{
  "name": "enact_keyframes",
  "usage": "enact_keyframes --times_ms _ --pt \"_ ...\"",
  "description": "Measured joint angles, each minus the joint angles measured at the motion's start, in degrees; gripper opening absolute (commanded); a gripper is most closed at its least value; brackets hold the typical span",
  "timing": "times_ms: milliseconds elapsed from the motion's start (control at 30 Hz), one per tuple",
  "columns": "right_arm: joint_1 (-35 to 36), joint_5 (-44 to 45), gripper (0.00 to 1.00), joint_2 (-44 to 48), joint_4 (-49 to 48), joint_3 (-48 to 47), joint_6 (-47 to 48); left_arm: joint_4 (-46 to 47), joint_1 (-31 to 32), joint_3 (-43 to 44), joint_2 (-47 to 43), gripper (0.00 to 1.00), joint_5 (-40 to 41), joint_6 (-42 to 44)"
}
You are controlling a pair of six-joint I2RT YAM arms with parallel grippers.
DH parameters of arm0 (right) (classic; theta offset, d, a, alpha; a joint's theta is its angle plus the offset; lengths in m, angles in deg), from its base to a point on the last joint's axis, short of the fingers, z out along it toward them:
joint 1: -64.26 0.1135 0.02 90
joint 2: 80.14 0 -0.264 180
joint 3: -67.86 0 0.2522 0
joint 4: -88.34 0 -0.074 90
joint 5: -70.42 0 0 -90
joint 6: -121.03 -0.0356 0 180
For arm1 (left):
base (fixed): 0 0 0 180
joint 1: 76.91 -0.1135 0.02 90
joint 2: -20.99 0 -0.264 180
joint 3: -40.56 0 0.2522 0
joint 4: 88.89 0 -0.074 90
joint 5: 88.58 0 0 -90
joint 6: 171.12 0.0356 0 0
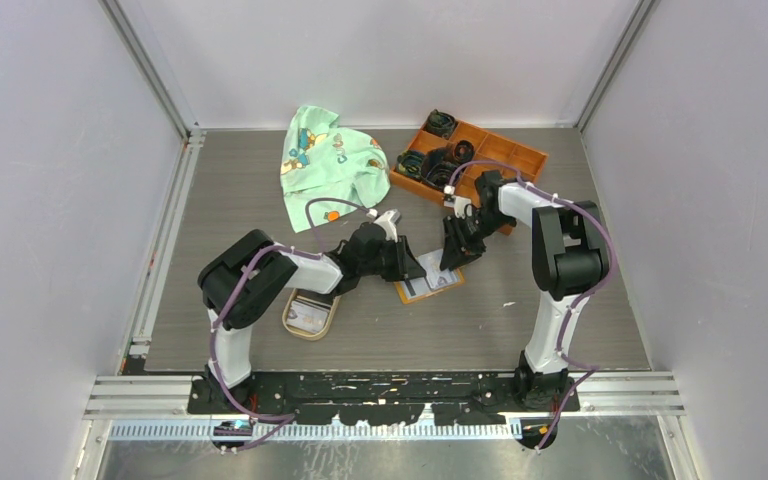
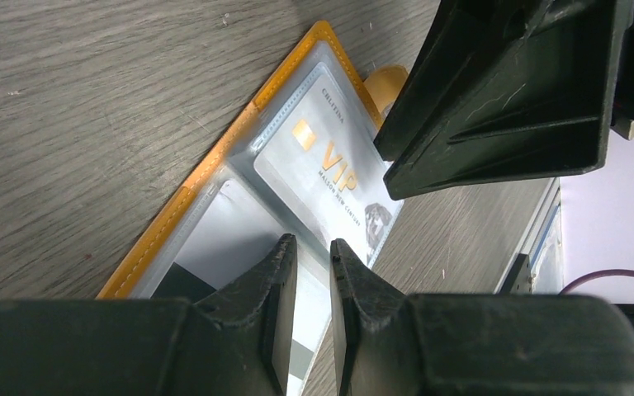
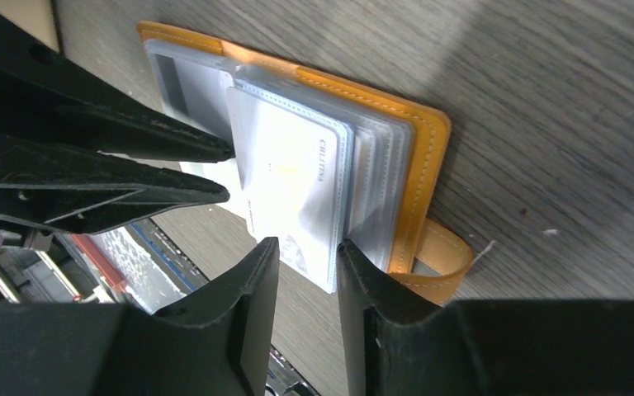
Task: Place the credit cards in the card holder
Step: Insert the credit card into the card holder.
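Right gripper [image 3: 307,264] jaws slightly apart, straddling credit card [image 3: 297,181] corner on open card holder [image 3: 417,157]; left gripper [image 2: 312,264] same over holder's sleeves, can't tell if either's actually gripping.

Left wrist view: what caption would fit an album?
Left hand poised over the open orange card holder, a VIP card sleeved inside.

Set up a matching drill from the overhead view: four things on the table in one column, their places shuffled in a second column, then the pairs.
Things:
1. card holder
2. green cloth
3. orange tray
4. tan dish

Places:
A. back right of the table
B. mid-table, lying open
C. front left
D. back, left of centre

Pairs: 1-B, 2-D, 3-A, 4-C
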Motion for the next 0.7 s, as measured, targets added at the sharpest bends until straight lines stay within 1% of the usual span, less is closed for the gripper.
enact_keyframes --times_ms 100,367,600,700 --pt "-0.2 -1.7 0.35 0.0 0.2 0.0 0.3 0.0 0.0 0.0 0.0 0.24 -0.1 0.0" --pt "-1.6 -9.6 0.33 0.0 1.4 0.0 1.3 0.7 0.0 -0.3 0.0 0.27 -0.5 -1.4" --pt "-2.1 -15.1 0.33 -0.9 3.0 -0.4 1.6 6.6 -0.8 -3.8 0.0 0.3 -1.8 -4.4" --pt "-2.1 -16.5 0.3 -2.2 3.7 -0.7 1.8 8.1 -1.1 -4.7 0.0 0.32 -2.1 -5.2"
